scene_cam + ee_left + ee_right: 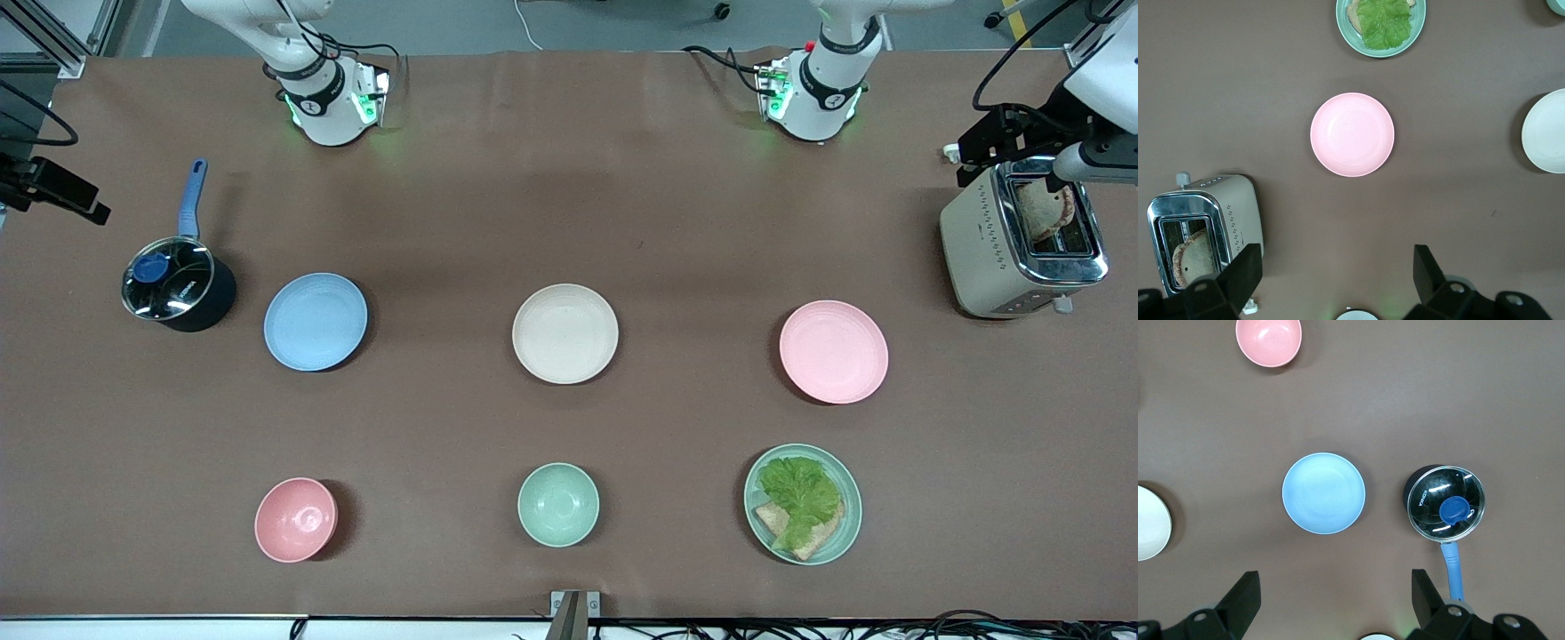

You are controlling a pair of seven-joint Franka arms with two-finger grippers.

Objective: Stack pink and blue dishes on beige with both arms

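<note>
On the brown worktop (569,178), blue plate (315,321), beige plate (564,333) and pink plate (833,351) sit well apart in a row, each open, empty end effector, left (1338,280) and right (1336,600), high over bare worktop beside its plate.

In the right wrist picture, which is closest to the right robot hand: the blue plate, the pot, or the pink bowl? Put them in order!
The right gripper hangs open above the table.
1. Blue plate: nearest, straight ahead of the open fingers.
2. Pot: a bit farther, beside the blue plate, toward the right arm's end of the table.
3. Pink bowl: farthest, close to the front camera's edge.
</note>
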